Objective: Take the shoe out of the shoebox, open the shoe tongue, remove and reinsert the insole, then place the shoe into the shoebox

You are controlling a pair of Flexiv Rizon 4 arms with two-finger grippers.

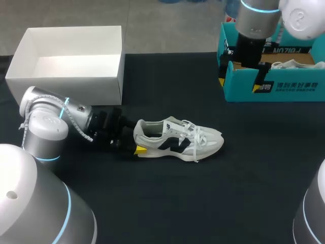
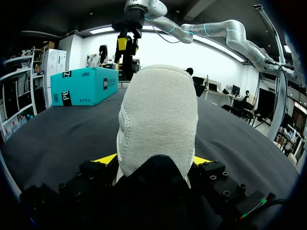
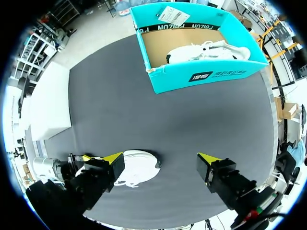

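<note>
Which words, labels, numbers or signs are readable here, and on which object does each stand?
On the teal shoebox, front wall: white print, too small to read surely.
On its inner wall: dark print, upside down and partly hidden, not readable.
On the paper label at its rim: a barcode, text too small.
On the shoe: a dark side mark, no words.
On the white box: no print visible.

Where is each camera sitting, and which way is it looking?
Head view: above and behind the robot, looking down on the table; left arm and right arm show.
Left wrist view: low behind the shoe, looking along it toward the teal shoebox; left gripper clasps the heel.
Right wrist view: high up, looking down; right gripper open.
Shared: all three show the shoe and teal shoebox.
</note>
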